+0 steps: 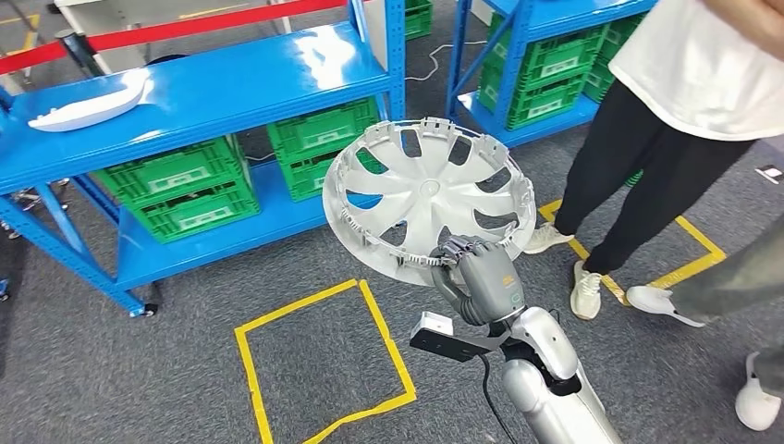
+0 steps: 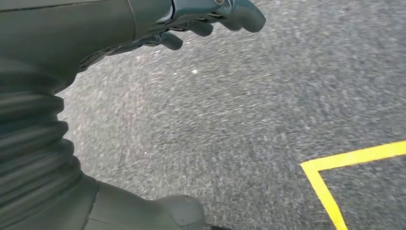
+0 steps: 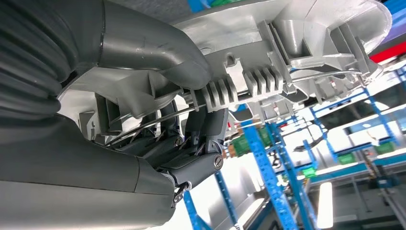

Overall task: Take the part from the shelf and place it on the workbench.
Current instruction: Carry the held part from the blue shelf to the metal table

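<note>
My right hand (image 1: 481, 273) grips the hubcap (image 1: 428, 199) by its near rim, thumb on one side and fingers curled through onto the other. I hold it up in the air, tilted, its ribbed inner side toward me and its far edge raised toward the blue shelf (image 1: 203, 88). It is round, so no long axis. My left hand (image 2: 210, 19) hangs over grey carpet, holding nothing, fingers loosely apart. Green crates (image 1: 180, 190) sit on the lower shelf — a white part (image 1: 88, 104) lies on the top one. A person's legs (image 1: 638, 176) stand just right of the hubcap, near yellow floor tape (image 1: 314, 356).
</note>
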{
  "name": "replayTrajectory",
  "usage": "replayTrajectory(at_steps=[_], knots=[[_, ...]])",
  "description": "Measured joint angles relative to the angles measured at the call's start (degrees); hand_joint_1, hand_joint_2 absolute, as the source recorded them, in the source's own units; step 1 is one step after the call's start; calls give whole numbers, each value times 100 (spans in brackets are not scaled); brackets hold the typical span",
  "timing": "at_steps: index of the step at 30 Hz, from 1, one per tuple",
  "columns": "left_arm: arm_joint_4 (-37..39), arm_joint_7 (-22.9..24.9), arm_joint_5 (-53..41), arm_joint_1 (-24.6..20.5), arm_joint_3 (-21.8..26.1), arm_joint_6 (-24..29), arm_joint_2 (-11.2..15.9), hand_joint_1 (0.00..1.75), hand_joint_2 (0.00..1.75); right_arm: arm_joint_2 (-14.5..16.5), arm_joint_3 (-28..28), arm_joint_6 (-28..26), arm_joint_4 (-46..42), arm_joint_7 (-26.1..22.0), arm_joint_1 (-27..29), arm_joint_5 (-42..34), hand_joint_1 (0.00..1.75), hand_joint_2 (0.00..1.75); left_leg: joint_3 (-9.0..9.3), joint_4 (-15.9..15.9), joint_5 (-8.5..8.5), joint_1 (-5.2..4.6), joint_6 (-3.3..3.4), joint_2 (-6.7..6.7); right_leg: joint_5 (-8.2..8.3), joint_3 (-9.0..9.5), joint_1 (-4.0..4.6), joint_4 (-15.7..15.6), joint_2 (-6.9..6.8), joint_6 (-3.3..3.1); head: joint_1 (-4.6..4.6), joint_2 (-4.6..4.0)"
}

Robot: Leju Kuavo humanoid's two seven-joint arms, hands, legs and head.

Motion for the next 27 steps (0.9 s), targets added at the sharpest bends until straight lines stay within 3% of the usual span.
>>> replayTrajectory(at_steps=[1, 3, 4, 6, 8, 9, 11, 13, 14, 15, 16, 18, 20, 23, 24, 25, 27], knots=[[-1, -5, 5, -7, 1, -1, 3, 0, 175, 1, 0, 1, 1, 1, -4, 0, 175, 175, 148, -299, 192, 0, 20, -26, 6, 1, 1, 4, 70, 10, 0, 0], [-2, -9, 24, -24, 1, -2, 13, 0, 175, 7, 0, 1, 0, 12, -23, 4, 175, 175, 541, -1137, 548, 5, 70, -236, 23, -10, 1, 17, 188, 43, 1, 0], [-2, -7, 40, -30, 1, -3, 19, 0, 175, 14, 0, -3, -1, 31, -36, 15, 175, 175, 679, -1435, 636, 6, 91, -342, 39, -29, -6, 19, 243, 73, -1, 0], [-3, 1, 64, -34, 1, -5, 28, 0, 175, 27, 1, -12, -5, 81, -44, 45, 175, 175, 756, -1617, 651, -18, 131, -436, 86, -80, -33, 8, 346, 158, -3, 0], [-4, 10, 62, -34, 1, -5, 30, 0, 175, 32, 2, -17, -9, 105, -17, 65, 175, 175, 760, -1651, 698, -20, 195, -327, 117, -114, -56, -4, 402, 237, -5, 0], [-7, 12, 57, -35, 1, -5, 32, 0, 175, 33, 4, -18, -11, 108, -4, 68, 175, 175, 758, -1675, 724, -4, 231, -267, 66, -158, -48, 69, 331, 260, 6, 0], [-11, 11, 48, -32, 1, -5, 38, 0, 175, 38, 9, -19, -13, 107, 4, 72, 175, 175, 740, -1707, 761, 23, 286, -128, -248, -408, -42, 590, 57, 291, 33, 0], [-13, 12, 49, -15, 1, -5, 40, 0, 175, 48, 14, -20, -13, 106, 0, 73, 175, 175, 710, -1698, 765, 20, 300, 18, -613, -765, -48, 1376, -121, 331, 52, 0], [-13, 13, 49, -8, 1, -5, 40, 0, 175, 52, 16, -20, -13, 107, 3, 73, 175, 175, 702, -1693, 765, 20, 300, 92, -676, -851, -56, 1600, -148, 348, 52, 0], [-13, 13, 49, -6, 1, -5, 40, 0, 175, 54, 17, -20, -13, 110, 5, 74, 175, 175, 699, -1688, 763, 21, 297, 164, -634, -826, -63, 1608, -166, 360, 52, 0], [-12, 15, 48, -8, 1, -5, 40, 0, 175, 54, 17, -19, -13, 113, 7, 75, 175, 175, 700, -1681, 760, 22, 289, 229, -502, -681, -70, 1385, -197, 365, 52, 0], [-11, 85, 38, -13, -1, 1, 42, 0, 175, 54, 18, -12, -13, 125, -2, 87, 175, 175, 698, -1655, 740, 13, 241, 332, -204, -208, -71, 581, -335, 362, 54, 0], [-12, 197, 10, -15, -2, 15, 48, 0, 175, 56, 20, 9, -19, 145, -11, 97, 175, 175, 693, -1625, 716, -18, 168, 397, -91, 63, -56, 75, -420, 313, 37, 0], [-13, 151, -15, -3, -4, 22, 49, 0, 175, 30, 11, 78, -28, 188, -9, 45, 175, 175, 706, -1631, 718, -11, 61, 452, -77, 52, -31, 17, -338, 196, 14, 0], [-12, 104, -15, 2, -5, 21, 46, 0, 175, 16, 7, 106, -27, 192, -10, 26, 175, 175, 686, -1585, 673, 3, 27, 392, -62, 45, -34, 9, -312, 156, 12, 0], [-11, 68, -13, 6, -5, 21, 42, 0, 175, 4, 4, 128, -27, 192, -14, 16, 175, 175, 621, -1436, 563, 12, -2, 296, -45, 40, -43, -1, -290, 119, 6, 0], [-9, 42, -4, 18, -7, 21, 36, 0, 175, -8, 4, 160, -26, 196, -22, 26, 175, 175, 335, -777, 182, 19, -33, 80, -25, 25, -46, -8, -248, 67, -9, 0]])
